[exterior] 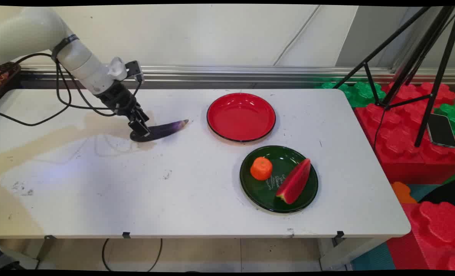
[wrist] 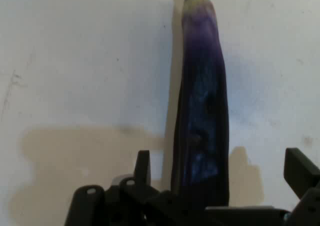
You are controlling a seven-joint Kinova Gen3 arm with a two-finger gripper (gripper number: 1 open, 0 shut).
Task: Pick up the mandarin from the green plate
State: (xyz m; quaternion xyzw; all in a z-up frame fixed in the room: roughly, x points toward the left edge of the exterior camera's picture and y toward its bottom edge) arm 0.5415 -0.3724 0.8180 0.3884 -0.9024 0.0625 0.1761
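- Eggplant [exterior: 168, 129], long, thin and purple, lies flat on the white bench [exterior: 97, 184], left of centre and towards the far side, its pale tip pointing right at the red plate.
- Hand [exterior: 140, 129] is low over the eggplant's thick left end, angled down from the upper left; in the hand view the eggplant [wrist: 202, 116] runs up between the two fingers [wrist: 142, 168], which stand apart on either side of it, spread wide, with a gap showing on the right side.
- Red plate [exterior: 241, 117] sits right of the eggplant's tip, apart from it, with nothing on it.
- Dark green plate [exterior: 258, 191] lies nearer the front edge, just beside the red one, and holds an orange [exterior: 261, 168] on its left and a watermelon slice [exterior: 294, 182] on its right.
- Black tripod [exterior: 411, 65] and a phone [exterior: 441, 130] stand on red foam blocks [exterior: 403, 153] off the bench's right end.
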